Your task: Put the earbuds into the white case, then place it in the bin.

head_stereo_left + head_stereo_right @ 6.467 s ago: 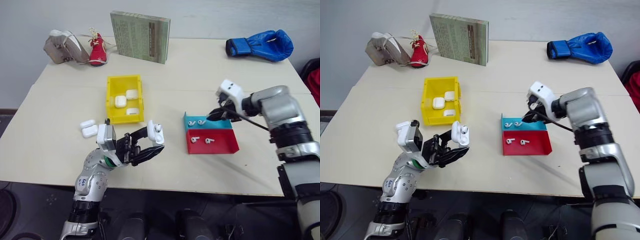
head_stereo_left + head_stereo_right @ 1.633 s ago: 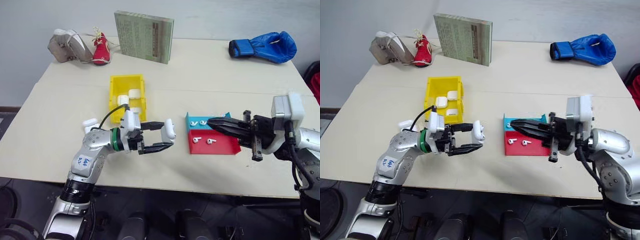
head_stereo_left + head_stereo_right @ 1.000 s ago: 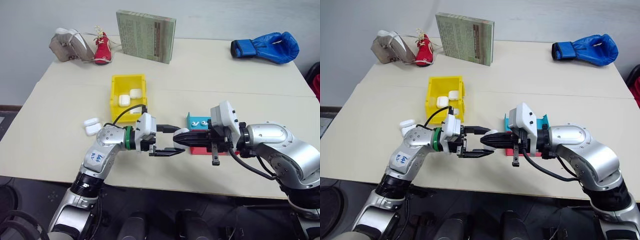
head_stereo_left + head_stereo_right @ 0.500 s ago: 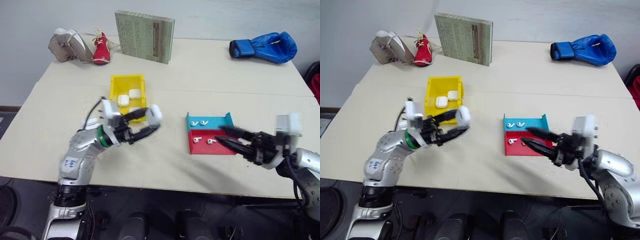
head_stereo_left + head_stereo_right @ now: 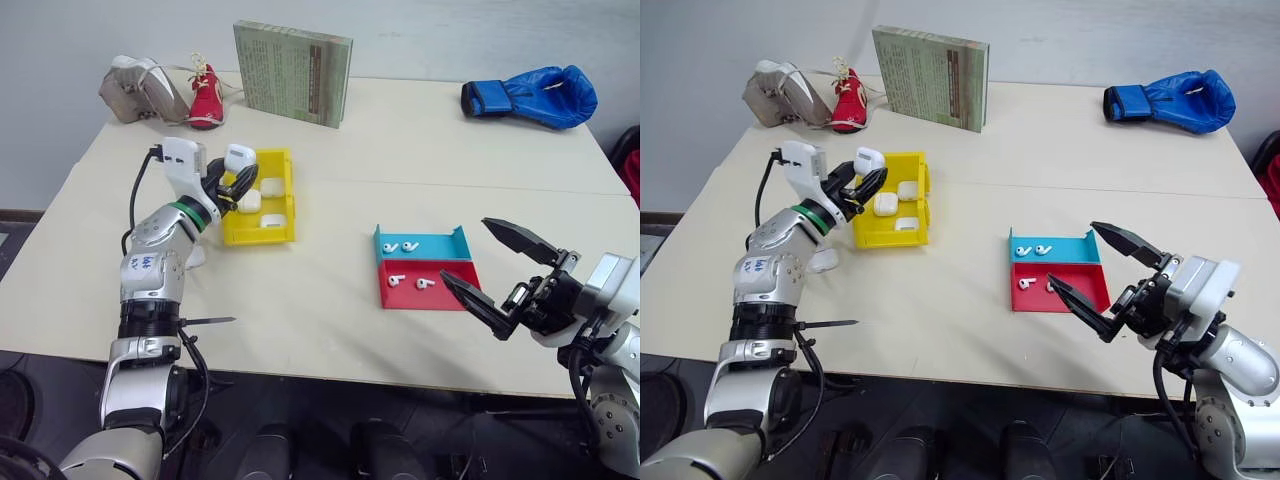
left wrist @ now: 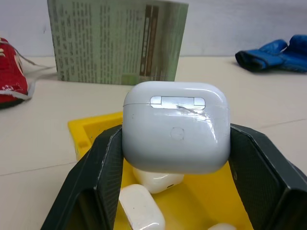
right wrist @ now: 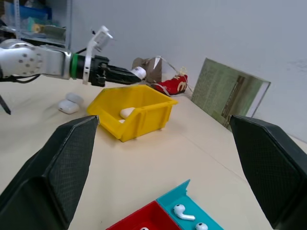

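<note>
My left gripper point(image 5: 236, 172) is shut on the white case point(image 5: 240, 157), holding it just above the left rim of the yellow bin point(image 5: 291, 196). The case point(image 6: 175, 132) has its lid closed and sits between the two black fingers. Three more white cases point(image 5: 269, 186) lie inside the bin. Several earbuds point(image 5: 391, 247) lie in the blue and red tray point(image 5: 455, 297). My right gripper point(image 5: 464, 249) hangs open and empty just right of that tray, near the table's front edge.
Loose white cases point(image 7: 69, 103) lie on the table left of the bin, by my left forearm. At the back stand a green book point(image 5: 292, 72), a red shoe point(image 5: 205, 98), a grey shoe point(image 5: 140, 90) and a blue boxing glove point(image 5: 530, 95).
My left gripper carried the case from the table's middle back and left to above the bin. My right gripper drew away to the right of the tray and opened wide.
</note>
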